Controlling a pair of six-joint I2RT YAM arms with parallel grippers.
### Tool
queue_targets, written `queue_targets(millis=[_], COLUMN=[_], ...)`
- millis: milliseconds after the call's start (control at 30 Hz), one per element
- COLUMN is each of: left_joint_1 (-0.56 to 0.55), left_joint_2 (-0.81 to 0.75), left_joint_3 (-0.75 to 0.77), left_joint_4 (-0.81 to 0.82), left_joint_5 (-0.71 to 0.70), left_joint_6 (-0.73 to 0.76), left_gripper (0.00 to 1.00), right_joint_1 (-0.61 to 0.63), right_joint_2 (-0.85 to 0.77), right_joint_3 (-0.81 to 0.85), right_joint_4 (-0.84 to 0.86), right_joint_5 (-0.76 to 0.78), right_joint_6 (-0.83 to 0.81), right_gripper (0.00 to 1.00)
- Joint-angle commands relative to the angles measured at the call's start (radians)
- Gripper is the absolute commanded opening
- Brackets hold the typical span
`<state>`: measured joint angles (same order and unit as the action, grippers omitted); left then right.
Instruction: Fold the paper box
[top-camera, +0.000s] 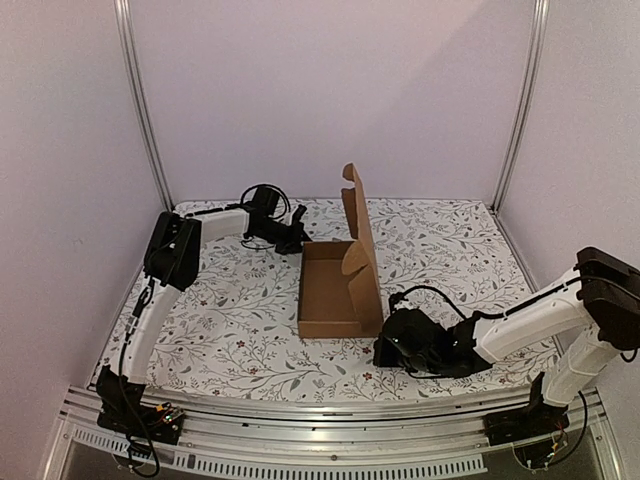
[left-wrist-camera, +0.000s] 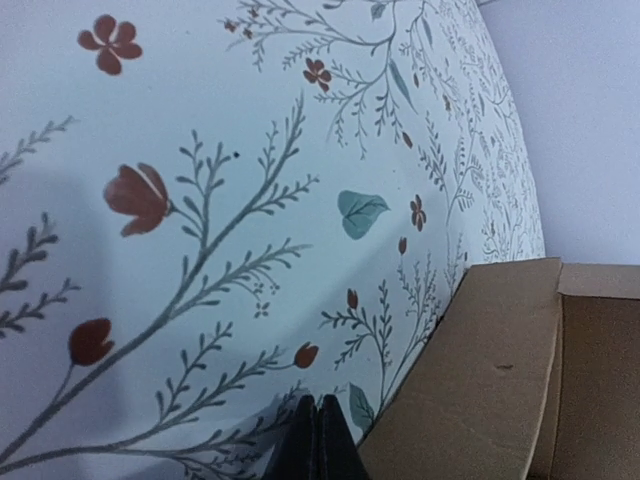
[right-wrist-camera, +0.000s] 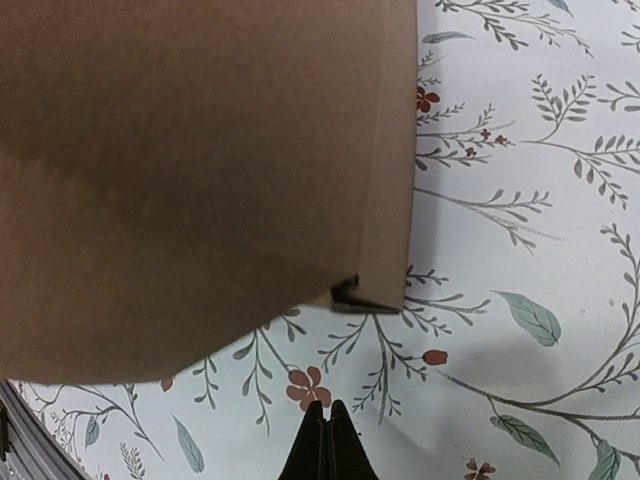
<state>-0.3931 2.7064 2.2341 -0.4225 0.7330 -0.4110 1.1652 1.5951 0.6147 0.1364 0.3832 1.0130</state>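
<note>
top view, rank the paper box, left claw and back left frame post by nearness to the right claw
1. paper box, centre, just beside the right claw
2. left claw, at the box's far left corner
3. back left frame post, far left corner

A white tablecloth with floral print (top-camera: 240, 330) (red flowers, grey-green twigs) covers the middle of the frame; a silver metal rail (top-camera: 330, 412) runs along the bottom edge.

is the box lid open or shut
Open. On the paper box the lid flap stands upright along the right side, and the top view looks straight into the box's bare inside.
</note>
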Motion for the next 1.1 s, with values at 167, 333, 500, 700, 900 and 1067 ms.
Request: queue_targets(millis=[167,333,500,700,900,1067], left_joint_1=[-0.024,-0.024,-0.04,-0.158,-0.286,-0.393], left_joint_2=[-0.197,-0.336,-0.49,-0.61,-0.731,-0.895], left_joint_3=[-0.34,-0.595,-0.912,-1.293,-1.57,-1.745], left_joint_4=[0.178,0.311,0.538,0.818,0.966,0.967], left_joint_5=[0.096,0.077,0.048,-0.036,-0.188,-0.373], left_joint_6=[0.071,0.053,-0.013,-0.123,-0.236,-0.336], left_gripper=[0.0,0.0,0.0,0.0,0.0,0.0], right_joint_1=[-0.1,-0.126,-0.183,-0.269,-0.332,-0.381], right_joint_2=[0.035,0.028,0.004,-0.022,-0.063,-0.052], right_joint_3=[-0.024,-0.066,-0.105,-0.133,-0.115,-0.082], right_joint_4=[0.159,0.182,0.178,0.12,-0.022,-0.079], right_joint_5=[-0.01,0.005,-0.071,-0.206,-0.211,-0.218], right_joint_6=[-0.024,-0.032,-0.094,-0.176,-0.295,-0.389], right_gripper=[0.0,0.0,0.0,0.03,0.03,0.04])
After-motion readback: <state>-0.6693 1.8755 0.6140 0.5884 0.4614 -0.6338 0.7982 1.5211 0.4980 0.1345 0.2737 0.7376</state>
